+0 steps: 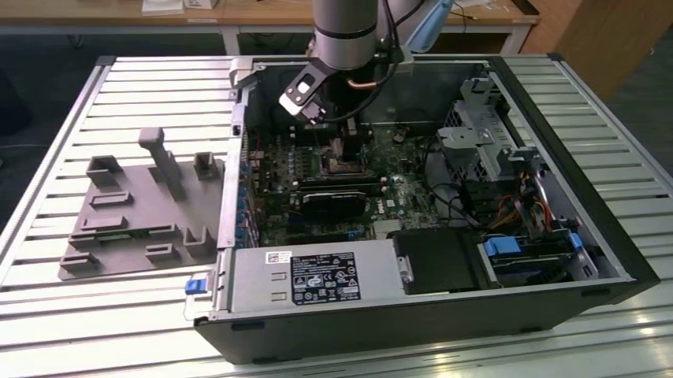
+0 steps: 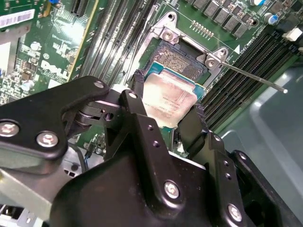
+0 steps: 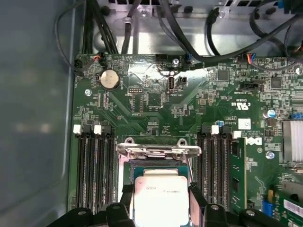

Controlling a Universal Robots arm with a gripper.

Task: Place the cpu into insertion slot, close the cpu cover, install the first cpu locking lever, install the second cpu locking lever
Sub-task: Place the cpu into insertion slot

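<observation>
Holding the cpu (image 2: 168, 97) between my two black fingers (image 2: 138, 92), my gripper (image 2: 166, 108) is closed on the chip's two opposite edges. The chip lies flat, with its pale silver-tan face turned up toward both wrist cameras and its underside facing the board. It is square, so it has no long side to speak of. In the first wrist view its edges run in line with the black memory slots (image 3: 94, 165) on either side.

The cpu hangs right over the insertion slot (image 2: 182, 54), whose dark grey centre shows uncovered beyond the chip's far edge. I cannot tell whether the chip already touches the slot or sits just above it. The cpu cover (image 3: 158, 150) is not down. Its silver frame stands at the slot's far edge, by two screws. A thin metal locking lever (image 2: 255, 78) sticks out from that corner, away from the slot and unlatched.

Around the slot spreads the green motherboard (image 3: 142, 109), with a round coin battery (image 3: 110, 79) near its far edge. In the exterior view my arm (image 1: 345, 31) reaches down into the open computer case (image 1: 589, 260). The case lies on a slatted metal table (image 1: 63, 315), beside a grey moulded fixture (image 1: 137, 213) toward the exterior view's left.
</observation>
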